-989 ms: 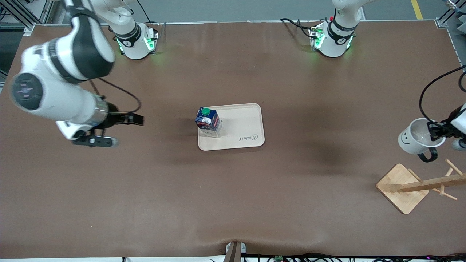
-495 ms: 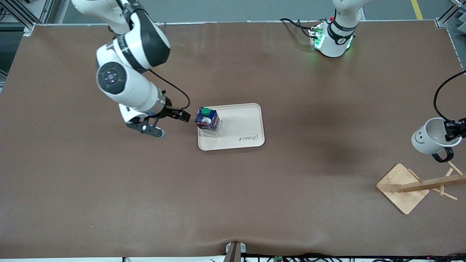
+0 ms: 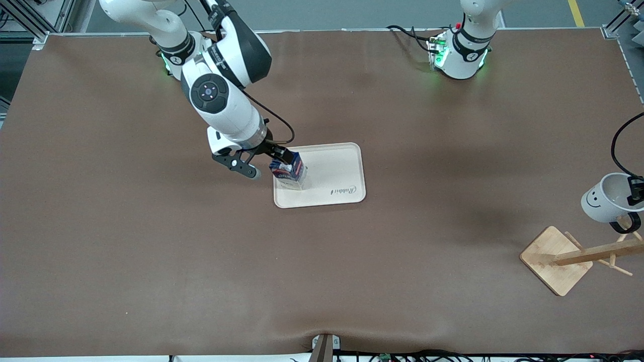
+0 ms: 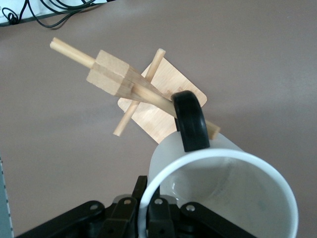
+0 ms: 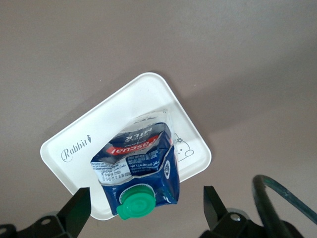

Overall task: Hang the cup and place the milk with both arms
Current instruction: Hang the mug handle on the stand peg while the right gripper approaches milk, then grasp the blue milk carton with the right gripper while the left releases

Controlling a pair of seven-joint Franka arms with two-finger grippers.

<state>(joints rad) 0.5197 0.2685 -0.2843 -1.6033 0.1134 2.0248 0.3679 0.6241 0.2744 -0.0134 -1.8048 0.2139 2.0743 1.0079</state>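
Brown-covered table (image 3: 151,261), cream tray (image 3: 337,171) mid-table bearing upright milk (image 3: 288,170), right gripper (image 3: 269,157) spread wide over it, left gripper (image 3: 635,190) clamping cup (image 3: 604,198) above wooden rack (image 3: 578,256), grey floor at table's edge.

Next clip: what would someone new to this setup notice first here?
Probably the smiley-faced cup, held by its rim in the left gripper over the wooden rack at the left arm's end of the table, its black handle at one of the pegs. Next, the right gripper with fingers open on either side of the milk, which stands on the white tray at mid-table.
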